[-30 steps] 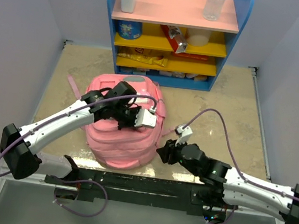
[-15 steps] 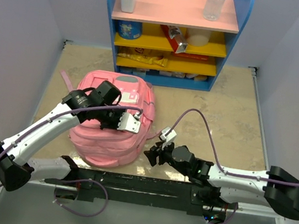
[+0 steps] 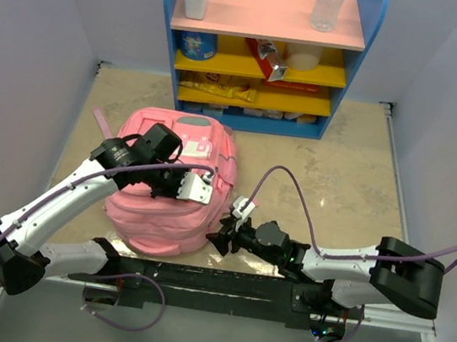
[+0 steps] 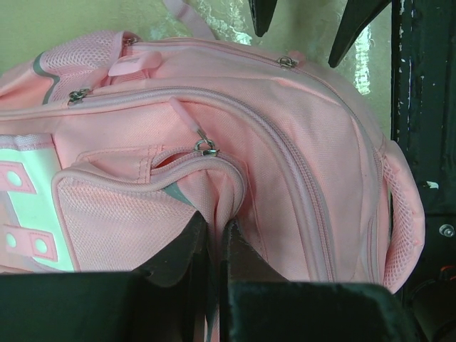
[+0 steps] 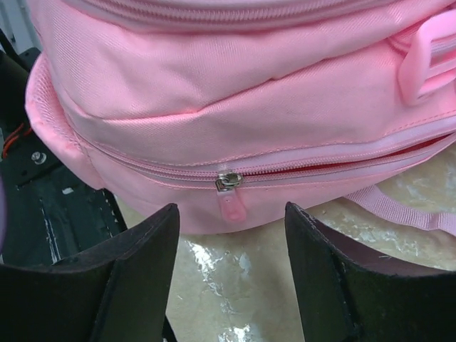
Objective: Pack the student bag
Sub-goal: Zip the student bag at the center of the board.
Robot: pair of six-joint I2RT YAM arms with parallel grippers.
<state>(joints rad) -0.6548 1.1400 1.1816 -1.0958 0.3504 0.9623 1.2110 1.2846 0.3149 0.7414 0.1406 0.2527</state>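
The student bag, a soft pink backpack with white patches, lies flat on the table at the near left. My left gripper rests on top of it, shut on a fold of its front pocket fabric, just below a metal zip pull. My right gripper is open and empty at the bag's near right corner. In the right wrist view, its fingers stand either side of a pink zip pull on the bag's side zip without touching it. The zip is partly open to the right of the pull.
A blue shelf unit with pink and yellow shelves stands at the back, holding bottles, a tub and snack packs. A black rail runs along the near edge. White walls close in both sides. A pink strap trails off the bag's far left.
My left gripper has dragged the bag to the left, then held still. My right gripper has moved left, up to the bag's near right corner.
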